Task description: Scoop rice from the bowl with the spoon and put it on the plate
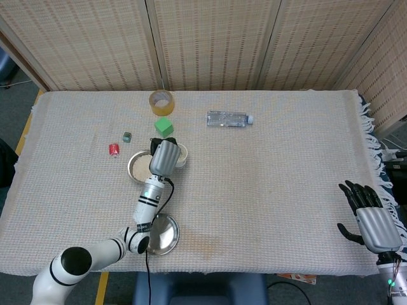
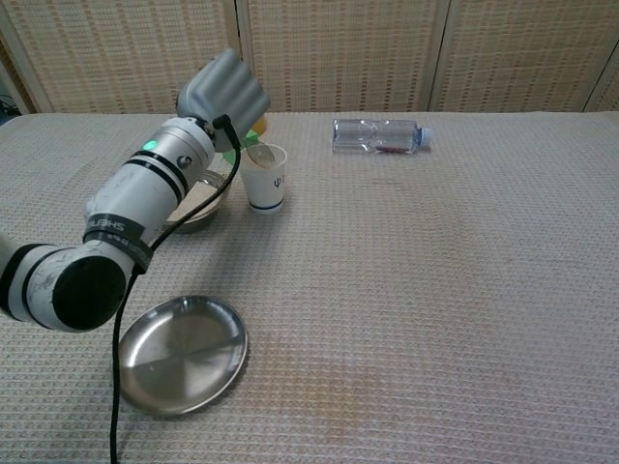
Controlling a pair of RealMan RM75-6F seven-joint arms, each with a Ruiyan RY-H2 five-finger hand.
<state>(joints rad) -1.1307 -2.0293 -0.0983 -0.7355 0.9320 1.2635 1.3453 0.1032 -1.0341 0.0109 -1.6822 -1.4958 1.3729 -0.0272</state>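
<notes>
Plate [image 2: 179, 360] glossy metal; tablecloth [image 2: 435, 290] rough woven cloth; bottle [image 1: 227, 119] clear plastic; cup [image 2: 265, 184] probably paper.

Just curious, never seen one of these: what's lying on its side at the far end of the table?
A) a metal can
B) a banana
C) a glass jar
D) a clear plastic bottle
D: a clear plastic bottle lies flat on the cloth, its cap pointing right.

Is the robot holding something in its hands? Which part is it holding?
The left hand holds the spoon; only the spoon's bowl shows, above the paper cup, so the exact hold is hidden. The right hand holds nothing.
</notes>
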